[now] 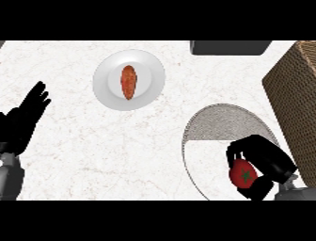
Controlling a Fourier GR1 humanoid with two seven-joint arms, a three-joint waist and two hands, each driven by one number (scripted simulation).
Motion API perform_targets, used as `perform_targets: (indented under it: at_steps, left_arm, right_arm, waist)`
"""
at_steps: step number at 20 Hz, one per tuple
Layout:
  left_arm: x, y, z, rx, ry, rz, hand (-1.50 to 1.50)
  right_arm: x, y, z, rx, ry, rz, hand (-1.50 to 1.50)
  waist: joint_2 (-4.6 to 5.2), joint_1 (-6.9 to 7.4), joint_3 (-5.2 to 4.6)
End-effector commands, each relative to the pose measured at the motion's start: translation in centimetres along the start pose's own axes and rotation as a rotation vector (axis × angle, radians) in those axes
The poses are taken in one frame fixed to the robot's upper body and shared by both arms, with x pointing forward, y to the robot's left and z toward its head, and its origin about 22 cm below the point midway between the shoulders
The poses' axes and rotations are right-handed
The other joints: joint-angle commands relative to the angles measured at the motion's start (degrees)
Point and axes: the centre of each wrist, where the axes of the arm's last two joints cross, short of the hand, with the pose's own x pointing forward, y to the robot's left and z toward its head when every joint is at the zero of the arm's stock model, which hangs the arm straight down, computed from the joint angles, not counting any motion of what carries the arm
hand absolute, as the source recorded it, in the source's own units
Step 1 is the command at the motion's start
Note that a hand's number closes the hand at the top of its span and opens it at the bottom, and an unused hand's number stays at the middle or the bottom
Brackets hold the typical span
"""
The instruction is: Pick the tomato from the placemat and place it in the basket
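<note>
Right, quick pass.
right hand [272, 164]: sitting at the view's lower right, over the near part of the placemat [220, 124]; fingers [248, 143] curling round the tomato [243, 173], thumb side closing in from below.
tomato: red, round, green stem star facing up; lying inside the curl of the right fingers, partly hidden by them; cannot tell whether it is touching the placemat or already clear of it.
long axis: none really, tomato is roundish, slightly taller than wide in this view.
key relation: basket [306, 108] is lying just to the right of the curled fingers and running away from them toward the far side; its woven wall is standing right beside the hand, so the coming move looks like up, then over to the right across that wall.
nearer hand: right one, by a lot; it is holding the tomato and sitting next to the basket.
left hand [18, 120]: resting at the view's left edge, fingers straight and spread, pointing up, holding nothing; well apart from the tomato.
other things: white plate [147, 70] with an orange-brown elongated food item [128, 82] lying far left of the right fingers; dark box [230, 47] beyond them at the far edge of the counter [84, 155].
brands/labels/writing: none readable anywhere.
stage (judging): grasp looking made, transfer to basket not yet done.
</note>
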Motion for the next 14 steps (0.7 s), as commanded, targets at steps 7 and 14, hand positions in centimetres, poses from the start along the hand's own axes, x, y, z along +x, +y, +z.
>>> perform_targets:
  at_steps: [7,14]
  left_arm:
    - [0.9,-0.2,-0.5,-0.004,-0.022,0.000,0.00]
    - [1.7,-1.9,-1.3,-0.063,-0.043,0.000,0.00]
  right_arm:
    - [-0.3,-1.2,-3.5,-0.310,0.641,-0.252,1.50]
    - [0.7,-8.1,-5.2,-0.739,0.906,-0.436,1.50]
  waist:
    - [1.43,0.17,0.29]
    - [2.04,3.61,0.70]
